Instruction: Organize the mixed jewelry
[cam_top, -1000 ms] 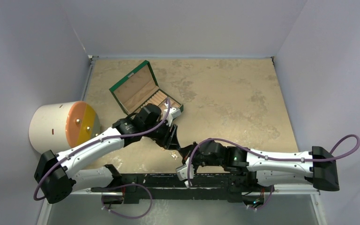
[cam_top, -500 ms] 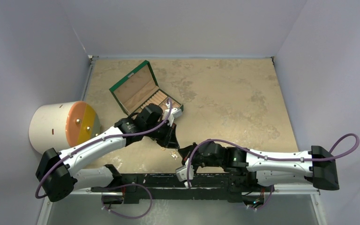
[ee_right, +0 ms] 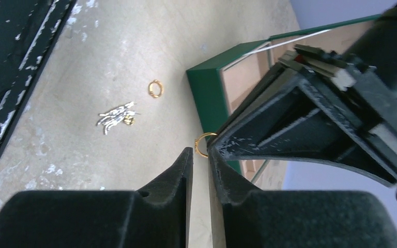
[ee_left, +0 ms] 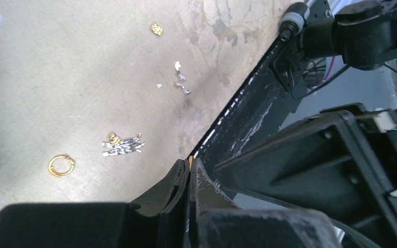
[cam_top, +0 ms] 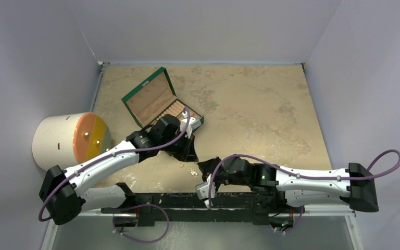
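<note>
Left gripper (ee_left: pixel 189 164) pinches gold hoop (ee_right: pixel 200 141) (glint at tips); right gripper (ee_right: pixel 200 153) narrowly parted just beside it.

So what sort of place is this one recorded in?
Probably a lab robot workcell, not a home. Plain lavender-grey walls box in a tan tabletop, two robot arms are bolted at its near edge, and the green jewelry box and loose jewelry pieces look staged.
</note>
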Tool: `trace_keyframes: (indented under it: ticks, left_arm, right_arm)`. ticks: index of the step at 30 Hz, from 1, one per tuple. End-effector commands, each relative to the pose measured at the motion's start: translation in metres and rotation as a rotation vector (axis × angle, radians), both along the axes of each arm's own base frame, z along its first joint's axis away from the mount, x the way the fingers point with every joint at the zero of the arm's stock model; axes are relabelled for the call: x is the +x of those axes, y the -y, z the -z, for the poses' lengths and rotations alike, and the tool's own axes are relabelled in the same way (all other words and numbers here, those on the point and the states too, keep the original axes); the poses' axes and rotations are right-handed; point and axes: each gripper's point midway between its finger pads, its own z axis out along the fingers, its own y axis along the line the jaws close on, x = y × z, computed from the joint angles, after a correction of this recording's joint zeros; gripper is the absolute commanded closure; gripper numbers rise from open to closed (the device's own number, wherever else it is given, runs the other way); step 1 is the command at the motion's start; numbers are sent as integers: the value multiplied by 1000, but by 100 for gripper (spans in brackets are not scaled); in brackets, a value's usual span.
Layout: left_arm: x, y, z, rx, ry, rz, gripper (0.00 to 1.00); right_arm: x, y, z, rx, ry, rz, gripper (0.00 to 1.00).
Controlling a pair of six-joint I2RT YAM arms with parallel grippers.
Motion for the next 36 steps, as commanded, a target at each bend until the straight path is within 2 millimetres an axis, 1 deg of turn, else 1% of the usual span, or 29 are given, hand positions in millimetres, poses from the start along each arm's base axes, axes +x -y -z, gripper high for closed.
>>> trace_keyframes:
  ticks: [1,4,6,9,12,13,14,16,18,20,25,28,30,31,35,36]
  left_arm:
    - [23,2,-35,-45,141,-73,100]
    - [31,-3,-47,-55,191,-118,100]
    - [36,-6,-55,-66,227,-146,100]
    - [42,-11,-66,-81,281,-185,100]
    - [45,-13,-81,-122,329,-207,100]
    - [46,-13,-86,-139,345,-213,100]
    - [48,-14,-91,-153,360,-224,100]
    - [50,-15,-100,-184,396,-243,100]
    - [51,-16,-109,-215,424,-250,100]
    - [49,-16,-118,-259,445,-253,100]
    - [42,-17,-146,-391,498,-258,100]
    - [37,-19,-158,-471,525,-267,100]
    - [32,-20,-168,-531,544,-258,100]
    - [30,-20,-175,-564,555,-253,100]
    - [18,-19,-188,-644,565,-216,100]
    - [16,-20,-190,-661,566,-211,100]
  right_arm:
    - [4,-3,-43,172,-3,48,79]
    - [4,2,-54,241,-37,81,75]
    - [2,4,-61,300,-103,114,74]
    - [17,11,-81,452,-180,258,66]
    - [35,19,-87,582,-270,399,46]
    - [41,22,-87,611,-307,444,43]
    - [47,23,-86,627,-349,484,40]
    - [59,24,-86,646,-468,545,39]
    - [65,22,-88,645,-607,547,38]
    - [66,20,-91,653,-710,527,37]
    - [46,7,-108,668,-885,347,37]
    - [34,2,-116,667,-972,256,37]
    - [31,2,-120,659,-1019,209,38]
    - [27,2,-125,660,-1042,177,38]
    - [22,1,-144,704,-1130,90,39]
    - [20,1,-151,725,-1159,63,39]
